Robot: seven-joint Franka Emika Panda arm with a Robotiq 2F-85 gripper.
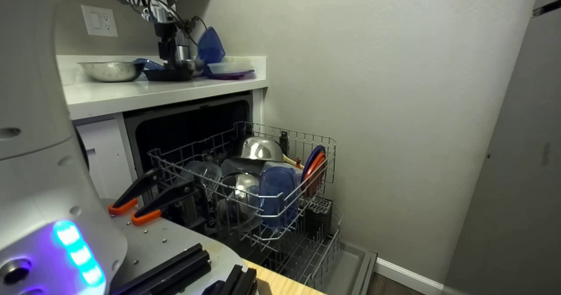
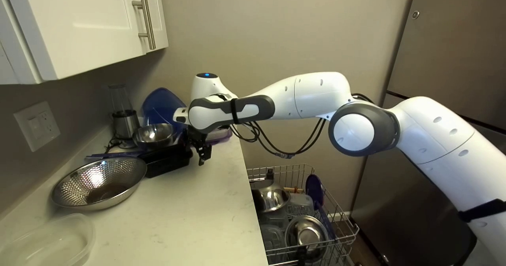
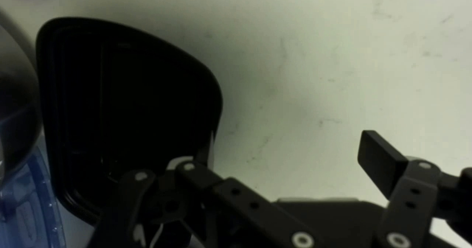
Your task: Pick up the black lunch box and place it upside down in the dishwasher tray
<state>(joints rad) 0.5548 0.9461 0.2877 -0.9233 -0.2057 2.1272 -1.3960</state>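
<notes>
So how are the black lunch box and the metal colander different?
The black lunch box is dark; the steel colander is shiny silver. The lunch box is boxy with rounded corners; the colander is round. The colander's wall is full of little holes; none show in the lunch box. Both sit on the counter, open side up.

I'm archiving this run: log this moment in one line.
hand: open, holding nothing | black lunch box: on counter, open side up | dishwasher tray: pulled out, holding dishes | placement: pending
</notes>
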